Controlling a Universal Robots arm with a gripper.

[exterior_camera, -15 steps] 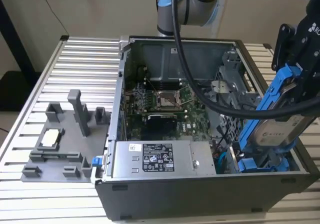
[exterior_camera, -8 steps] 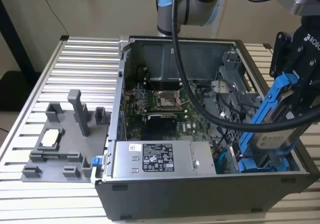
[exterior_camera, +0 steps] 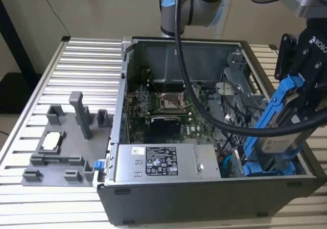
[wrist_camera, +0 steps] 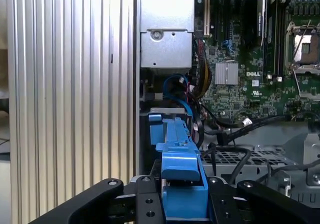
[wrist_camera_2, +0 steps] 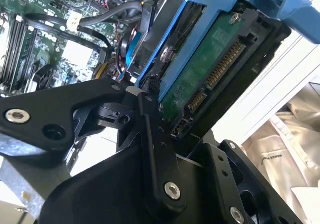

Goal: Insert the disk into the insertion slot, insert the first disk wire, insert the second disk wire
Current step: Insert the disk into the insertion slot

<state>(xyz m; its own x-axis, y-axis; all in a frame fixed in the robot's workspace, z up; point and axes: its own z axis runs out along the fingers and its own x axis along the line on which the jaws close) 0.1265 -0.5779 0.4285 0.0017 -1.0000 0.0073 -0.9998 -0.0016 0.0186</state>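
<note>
Ribbed metal surface [exterior_camera: 76, 55] carries an open computer case [exterior_camera: 168, 198]. Over its corner the gripper [exterior_camera: 295, 88] is clamped on the disk [exterior_camera: 276, 137], which hangs tilted in its blue frame, lower end at the insertion slot [exterior_camera: 271, 167] beneath the gripper, not seated.

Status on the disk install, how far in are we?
Done: the disk is picked up, clamped by its blue carrier in the end effector.
In hand: it hangs tilted over the insertion slot on the exterior view's right, not seated.
Left: seating and cabling. The connector contacts are bare in the second wrist view.
</note>
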